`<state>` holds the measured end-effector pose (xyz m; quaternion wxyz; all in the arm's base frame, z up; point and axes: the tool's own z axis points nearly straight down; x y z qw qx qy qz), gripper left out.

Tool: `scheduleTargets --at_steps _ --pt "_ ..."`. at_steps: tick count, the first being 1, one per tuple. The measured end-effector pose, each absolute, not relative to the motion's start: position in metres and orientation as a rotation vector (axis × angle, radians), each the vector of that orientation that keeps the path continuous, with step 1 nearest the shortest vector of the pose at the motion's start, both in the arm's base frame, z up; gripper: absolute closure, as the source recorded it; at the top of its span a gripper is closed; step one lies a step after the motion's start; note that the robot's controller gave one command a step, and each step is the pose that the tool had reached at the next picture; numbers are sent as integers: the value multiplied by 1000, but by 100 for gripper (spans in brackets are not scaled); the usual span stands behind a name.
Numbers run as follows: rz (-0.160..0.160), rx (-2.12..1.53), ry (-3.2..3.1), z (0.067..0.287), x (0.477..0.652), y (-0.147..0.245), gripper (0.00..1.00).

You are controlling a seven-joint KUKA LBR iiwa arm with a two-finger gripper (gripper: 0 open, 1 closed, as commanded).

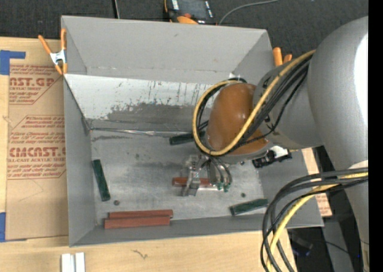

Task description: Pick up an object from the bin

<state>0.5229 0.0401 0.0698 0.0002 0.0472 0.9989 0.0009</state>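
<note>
1. Right, your gripper [194, 182] is down at the floor of the bin [137, 163], a little right of the middle, beneath the orange wrist cover [230, 115].
2. A small red stick [178, 181] lies flat and crosswise right under it, an end poking out on either side.
3. You cannot tell whether the gripper is clenched or released, because its metal hides the stick's middle.
4. Near it, one dark green stick [179, 139] lies toward the back wall and another green stick [248, 206] toward the front right corner.
5. Well apart, a third green stick [100, 180] lies by the left wall and a long brown bar [137, 219] along the front.
</note>
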Motion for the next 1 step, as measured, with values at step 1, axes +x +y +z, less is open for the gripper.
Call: scheduleTargets --at_steps 1 --pt "-1 -594 3077 226 541 27 100"
